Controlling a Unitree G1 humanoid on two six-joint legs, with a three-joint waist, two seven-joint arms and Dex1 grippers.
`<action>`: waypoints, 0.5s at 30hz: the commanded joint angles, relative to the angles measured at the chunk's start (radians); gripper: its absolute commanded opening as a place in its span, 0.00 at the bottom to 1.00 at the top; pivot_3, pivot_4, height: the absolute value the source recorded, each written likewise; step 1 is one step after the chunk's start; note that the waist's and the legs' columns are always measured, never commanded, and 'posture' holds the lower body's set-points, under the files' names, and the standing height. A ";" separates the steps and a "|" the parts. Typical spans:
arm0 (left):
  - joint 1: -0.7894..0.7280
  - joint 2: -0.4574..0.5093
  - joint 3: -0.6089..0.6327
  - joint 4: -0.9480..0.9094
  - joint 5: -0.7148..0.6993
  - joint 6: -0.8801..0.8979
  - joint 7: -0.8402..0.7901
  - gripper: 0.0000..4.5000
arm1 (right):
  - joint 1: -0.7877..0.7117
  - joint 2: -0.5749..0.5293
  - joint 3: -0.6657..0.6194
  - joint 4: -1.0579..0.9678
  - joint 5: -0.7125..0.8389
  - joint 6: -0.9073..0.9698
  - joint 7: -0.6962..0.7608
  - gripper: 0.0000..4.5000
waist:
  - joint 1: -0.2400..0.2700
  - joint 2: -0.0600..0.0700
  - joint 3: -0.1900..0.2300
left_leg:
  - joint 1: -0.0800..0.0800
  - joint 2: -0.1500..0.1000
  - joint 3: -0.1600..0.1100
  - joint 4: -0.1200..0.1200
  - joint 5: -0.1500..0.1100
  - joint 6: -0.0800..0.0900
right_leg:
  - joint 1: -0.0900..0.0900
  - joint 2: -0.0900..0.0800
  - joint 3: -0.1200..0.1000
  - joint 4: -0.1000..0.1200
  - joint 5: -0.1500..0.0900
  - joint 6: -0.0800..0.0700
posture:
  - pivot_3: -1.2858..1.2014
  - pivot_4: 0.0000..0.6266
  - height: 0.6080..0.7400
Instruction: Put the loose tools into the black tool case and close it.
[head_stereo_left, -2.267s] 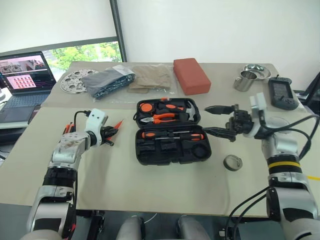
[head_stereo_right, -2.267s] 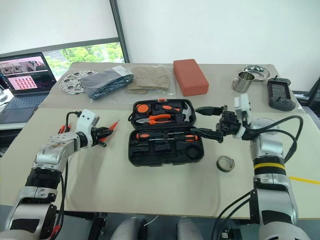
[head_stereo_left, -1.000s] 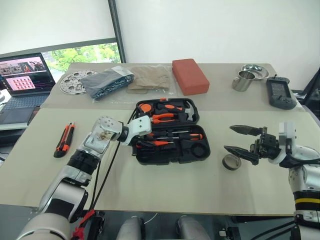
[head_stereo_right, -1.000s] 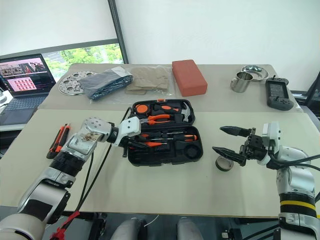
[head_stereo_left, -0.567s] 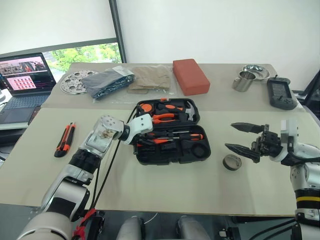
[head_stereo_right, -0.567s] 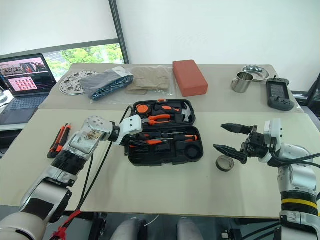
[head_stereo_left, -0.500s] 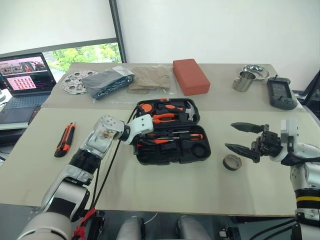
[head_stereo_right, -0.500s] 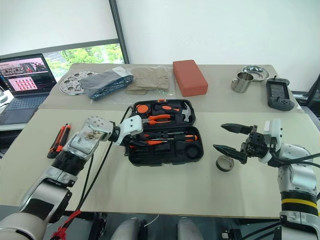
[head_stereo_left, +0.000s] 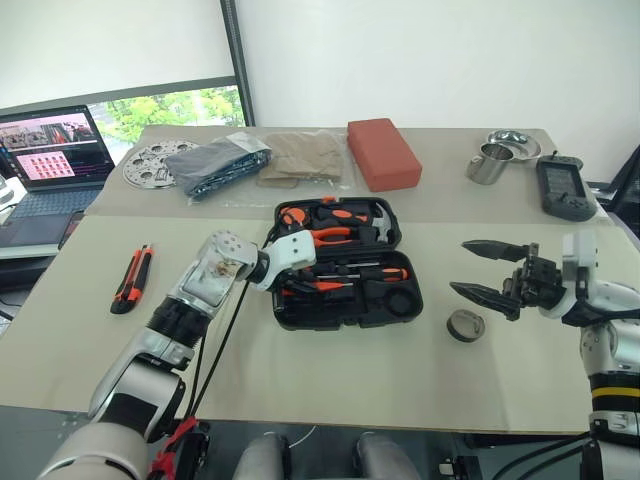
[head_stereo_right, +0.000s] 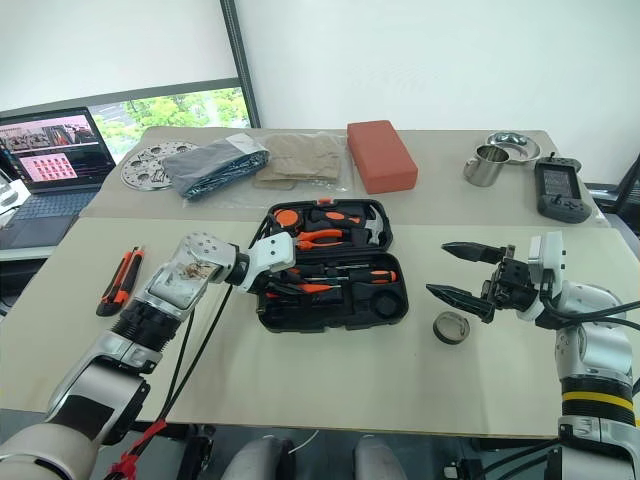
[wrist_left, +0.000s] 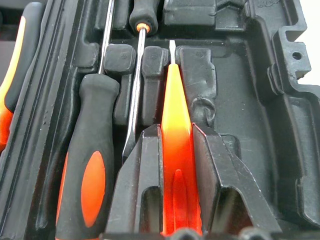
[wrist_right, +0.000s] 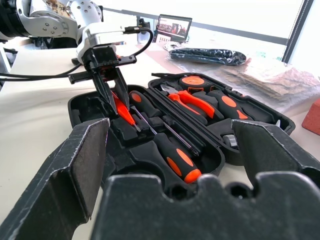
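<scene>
Slim orange driver held over its slot in the open case; tape roll and knife not yet packed.

Head view: left gripper (head_stereo_left: 291, 278) clamps the slim orange driver (wrist_left: 176, 165) inside the black tool case (head_stereo_left: 345, 262). Right gripper (head_stereo_left: 487, 272), jaws spread and empty, has the tape roll (head_stereo_left: 465, 325) just at its 7 o'clock. Utility knife (head_stereo_left: 130, 280) lies well off at the case's 9 o'clock, nearer the left arm.
Left wrist view: the driver's long axis runs along the fingers, tip toward 12 o'clock, parallel to the seated screwdrivers (wrist_left: 89, 165).
Right wrist view: wide-open fingers (wrist_right: 75, 165) frame the case.
</scene>
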 joint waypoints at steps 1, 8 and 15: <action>0.003 0.014 -0.047 0.001 0.027 0.017 -0.034 0.09 | -0.010 -0.021 -0.013 -0.029 0.007 0.000 0.001 1.00 | -0.002 0.000 0.000 | 0.000 0.000 0.000 0.000 0.000 0.000 | 0.000 0.000 0.000 0.000 0.000 0.000 | 0.52 0.24 1.00; -0.009 0.006 -0.066 0.014 0.039 0.031 -0.041 0.09 | -0.007 -0.018 -0.013 -0.039 0.008 0.002 -0.007 1.00 | -0.004 0.001 0.000 | 0.000 0.000 0.000 0.000 0.000 0.000 | 0.000 0.000 0.000 0.000 0.000 0.000 | 0.52 0.24 1.00; -0.017 -0.002 -0.059 0.024 0.038 0.032 -0.027 0.36 | 0.002 -0.016 -0.013 -0.062 0.010 0.011 -0.020 1.00 | -0.004 0.001 -0.001 | 0.000 0.000 0.000 0.000 0.000 0.000 | 0.000 0.000 0.000 0.000 0.000 0.000 | 0.52 0.24 1.00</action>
